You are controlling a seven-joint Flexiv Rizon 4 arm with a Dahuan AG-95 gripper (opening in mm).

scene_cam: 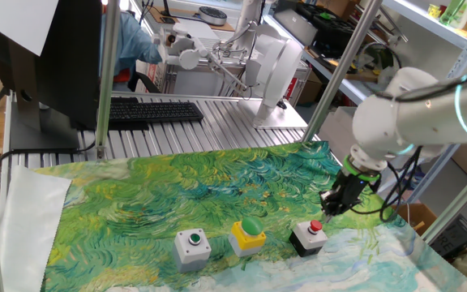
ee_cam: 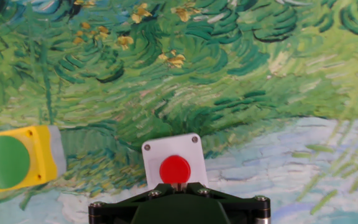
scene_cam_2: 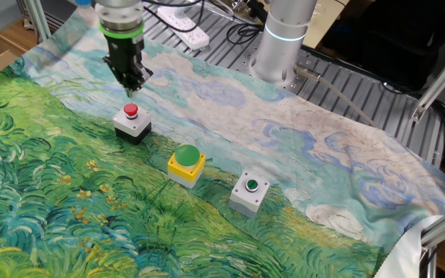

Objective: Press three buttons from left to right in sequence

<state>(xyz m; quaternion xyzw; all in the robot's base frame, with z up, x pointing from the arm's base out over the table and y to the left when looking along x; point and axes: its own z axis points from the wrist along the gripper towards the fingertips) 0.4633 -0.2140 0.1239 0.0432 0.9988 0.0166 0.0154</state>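
Now the gripper (scene_cam_2: pixel 132 83), its fingers closed together, hangs just above the red button (scene_cam_2: pixel 130 110) on the black box (scene_cam_2: pixel 132 126) — the end box, beside the yellow one (scene_cam_2: pixel 186 167). Best is to go straight down onto the cap's centre, gently.

Three small push-button boxes in a row on the painted cloth, near its front edge in one fixed view, apart from each other. At left, a grey box (scene_cam: pixel 192 247) with a small green button in a white ring on top, upright. In the middle, a yellow box (scene_cam: pixel 248 236) topped by a large green dome, turned slightly askew to the row. At right, a black box (scene_cam: pixel 308 237) with a white top plate and a small red button (ee_cam: pixel 174 168), screws at the plate's corners in the hand view. All resting flat on their bases.
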